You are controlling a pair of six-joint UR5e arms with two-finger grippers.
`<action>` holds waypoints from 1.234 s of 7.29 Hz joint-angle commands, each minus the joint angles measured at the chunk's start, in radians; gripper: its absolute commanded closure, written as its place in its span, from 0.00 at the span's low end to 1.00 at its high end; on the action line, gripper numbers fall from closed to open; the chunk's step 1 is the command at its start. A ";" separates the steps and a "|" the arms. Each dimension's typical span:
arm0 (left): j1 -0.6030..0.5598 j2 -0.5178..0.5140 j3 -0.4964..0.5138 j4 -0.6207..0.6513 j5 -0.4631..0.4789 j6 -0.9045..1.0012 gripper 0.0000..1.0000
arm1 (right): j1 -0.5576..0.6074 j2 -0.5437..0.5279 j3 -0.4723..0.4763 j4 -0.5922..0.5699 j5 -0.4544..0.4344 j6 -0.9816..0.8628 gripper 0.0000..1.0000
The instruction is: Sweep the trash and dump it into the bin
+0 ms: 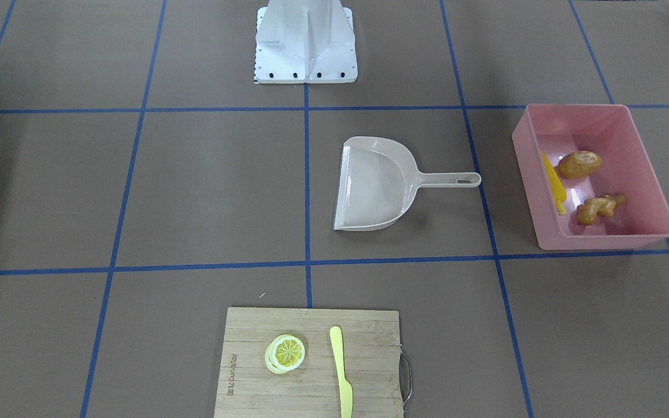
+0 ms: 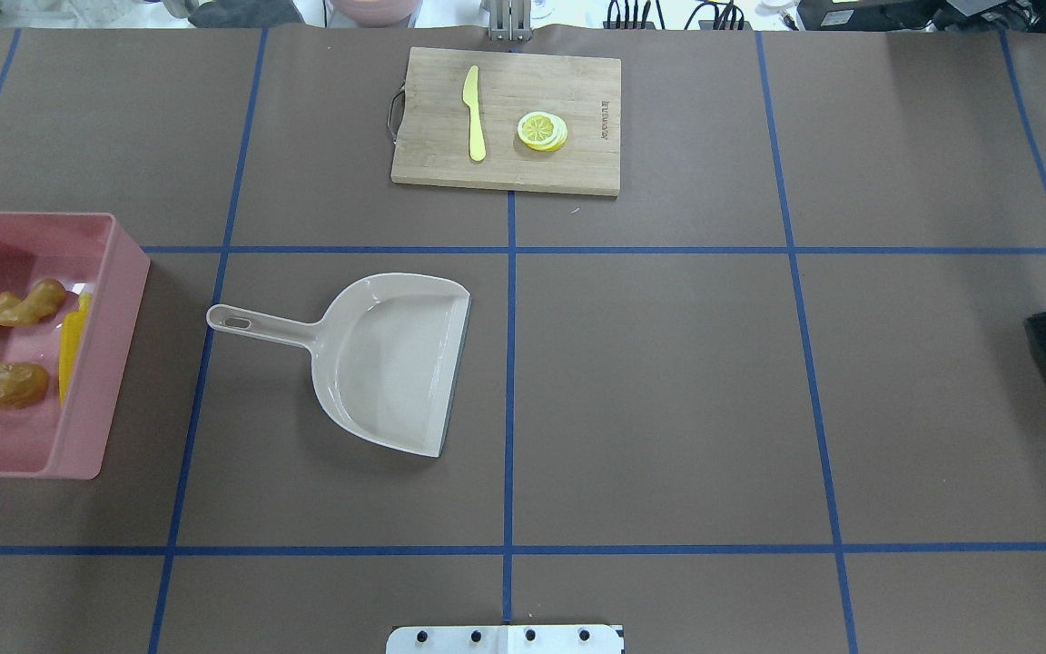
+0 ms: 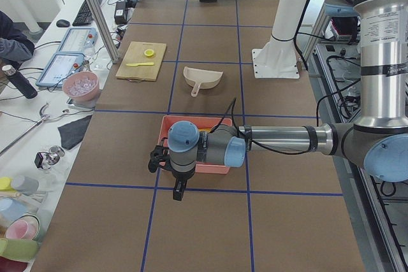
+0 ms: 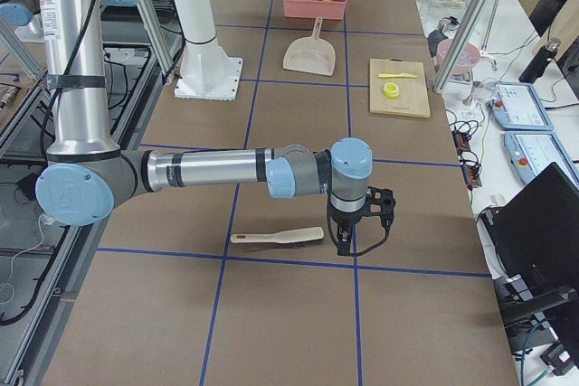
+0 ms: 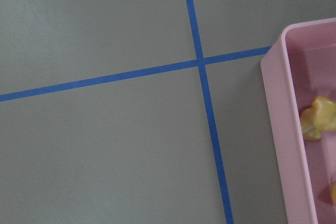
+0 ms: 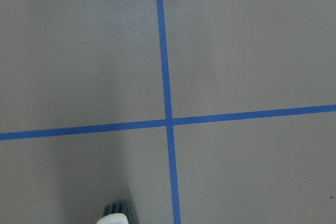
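The pink bin (image 1: 601, 240) stands at the table's left end and holds the yellow corn cob (image 1: 554, 183), the ginger root (image 1: 600, 208) and the potato (image 1: 579, 164). It also shows in the overhead view (image 2: 103, 363) and the left wrist view (image 5: 283, 129). My left gripper (image 3: 178, 191) hangs just past the bin's outer side, seen only in the exterior left view; I cannot tell if it is open. My right gripper (image 4: 345, 243) hovers by the bristle end of the brush (image 4: 276, 238) at the table's right end; I cannot tell its state either.
The beige dustpan (image 1: 375, 186) lies empty near the table's middle, its handle pointing toward the bin. A wooden cutting board (image 1: 253, 377) at the far edge carries a lemon slice (image 1: 285, 353) and a pale yellow knife (image 1: 341, 374). The white stand (image 1: 305, 40) is at the table's near edge.
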 commanded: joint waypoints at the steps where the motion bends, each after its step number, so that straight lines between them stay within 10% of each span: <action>1: -0.002 0.002 -0.005 0.000 -0.001 0.001 0.02 | 0.000 0.000 -0.001 0.001 0.007 -0.005 0.00; 9: 0.000 0.028 0.025 0.001 -0.001 0.009 0.02 | 0.000 0.000 -0.005 0.001 0.006 -0.003 0.00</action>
